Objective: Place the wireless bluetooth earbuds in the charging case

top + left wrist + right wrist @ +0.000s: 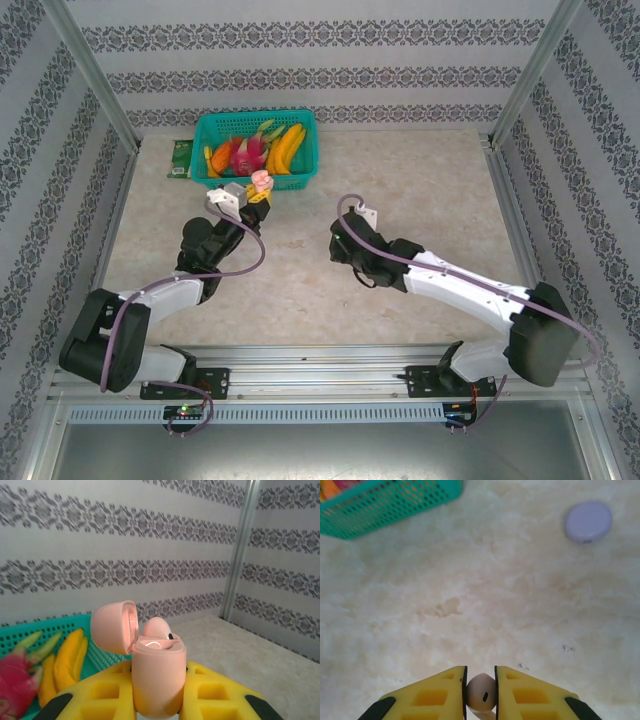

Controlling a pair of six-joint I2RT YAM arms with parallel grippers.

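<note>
Pale marbled bench (420, 190) spreads out from your arm bases, boxed in by patterned wallpaper. Nearest you, your right pincer (480, 680) is clenched on a pale pink earbud (481, 696), held over bare bench with a small dark slot facing the wrist camera. A round lilac disc (588, 521) lies on the bench well ahead of it. Slightly farther out, your left pincer (158, 700) is clamped around the pink charging case (157, 675). The case is upright with its lid (112, 627) flipped open to the left and another pink earbud (156, 628) sitting in its top. Beyond that, at the far edge, a teal basket (258, 122) holds bananas (288, 148) and a dragon fruit (240, 156).
</note>
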